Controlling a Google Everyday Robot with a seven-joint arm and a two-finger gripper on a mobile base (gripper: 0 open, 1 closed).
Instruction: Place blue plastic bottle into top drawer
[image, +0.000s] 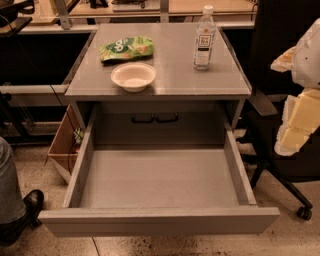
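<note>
The blue plastic bottle (204, 41), clear with a white cap and a white label, stands upright at the back right of the cabinet top (175, 82). The top drawer (160, 220) is pulled fully out below it, and its smooth grey inside holds nothing. My gripper (296, 117) shows as white and yellowish parts at the right edge of the view. It is raised beside the cabinet, to the right of the bottle and well apart from it, with nothing seen in it.
A white bowl (133, 76) sits at the front middle of the top, with a green snack bag (126, 48) behind it. A black office chair (280, 155) stands right of the drawer. A cardboard box (64, 145) and a person's leg and shoe (15, 202) are on the left.
</note>
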